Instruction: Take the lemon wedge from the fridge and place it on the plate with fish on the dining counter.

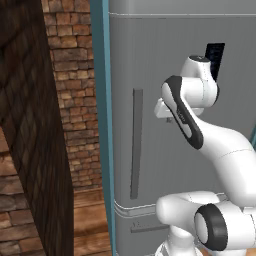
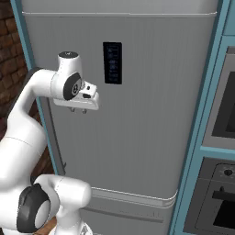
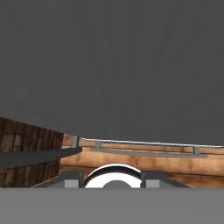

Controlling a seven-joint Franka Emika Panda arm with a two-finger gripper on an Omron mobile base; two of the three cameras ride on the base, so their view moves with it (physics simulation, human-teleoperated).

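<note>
You're looking at the fridge (image 1: 170, 75) head-on, door shut. L to R in left base view: dark brick wall (image 1: 30, 125), then lighter brick, teal frame strip (image 1: 102, 125), then the grey fridge door w/ its long vertical handle (image 1: 136, 142) near the left edge. A shorter horizontal handle sits on the drawer front low down. Arm is bent up in front of the door, elbow right of the handle, apart from it.

Right base view, L to R: arm rising at left, gripper (image 2: 78, 110) hanging off the wrist w/ fingers pointing down, just in front of the door, left of and slightly below the black display panel (image 2: 112, 63). Nothing between the fingers; they look parted w/ a gap, but they're tiny here, so can't tell for sure if released or clenched. Teal-framed oven (image 2: 220, 137) at far right.

Hand view: grey door surface up top, wood floor below.

Lemon wedge: can't see it w/ the door shut.
</note>
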